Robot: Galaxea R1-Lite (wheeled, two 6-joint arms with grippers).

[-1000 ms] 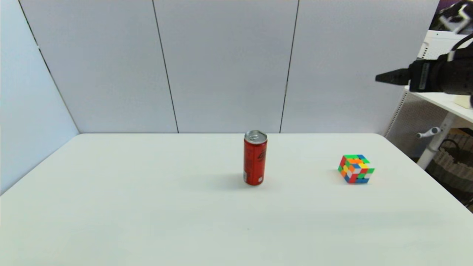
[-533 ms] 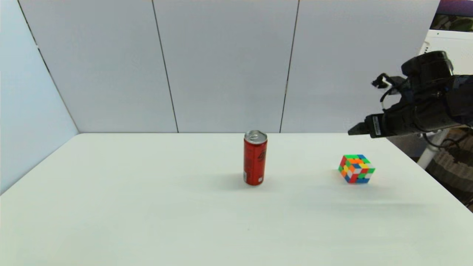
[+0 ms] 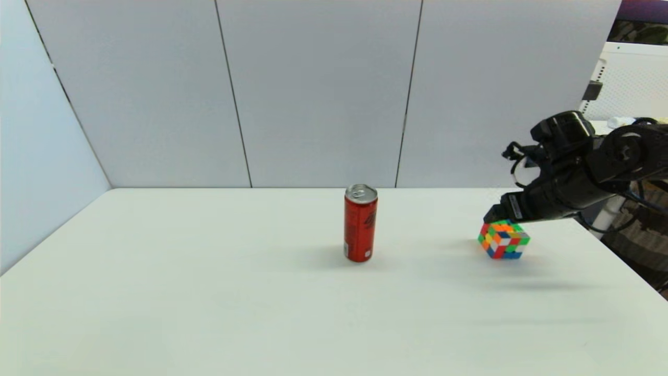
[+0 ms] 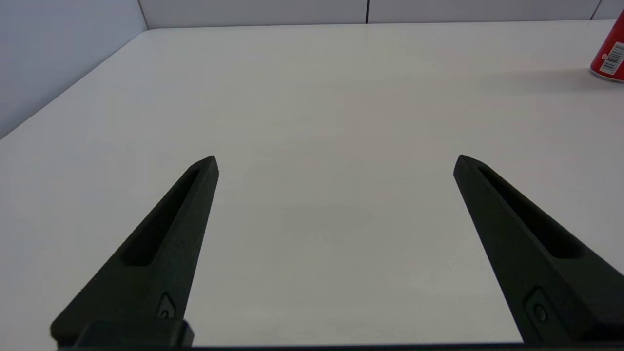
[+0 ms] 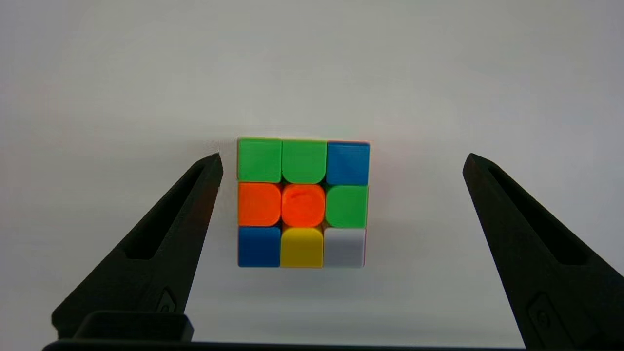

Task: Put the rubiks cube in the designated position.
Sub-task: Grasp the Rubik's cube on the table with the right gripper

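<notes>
Since a second ago the right gripper (image 3: 493, 214) has swung down from high at the right edge of the head view and now hangs just above the rubiks cube (image 3: 503, 239), its black arm reaching in from 3 o'clock. Cube and can have not moved. From the head view, whether the fingertips touch the cube's top cannot be told. Seen from the right wrist, the right gripper (image 5: 342, 163) has its fingers spread wide, and the rubiks cube (image 5: 302, 202) sits on the table between them. One finger (image 5: 161, 243) is just beside the cube's edge; the other stands well apart from it. The cube's top face shows green, blue, orange, yellow and white squares.

On the white table (image 3: 209, 313), the cube rests at about 3 o'clock from a tall red can (image 3: 360, 223), well apart from it. The can stands upright near the table's middle.

The left gripper (image 4: 335, 163) is low over bare table, fingers wide apart, holding nothing. The red can (image 4: 609, 56) shows at the edge of its view
</notes>
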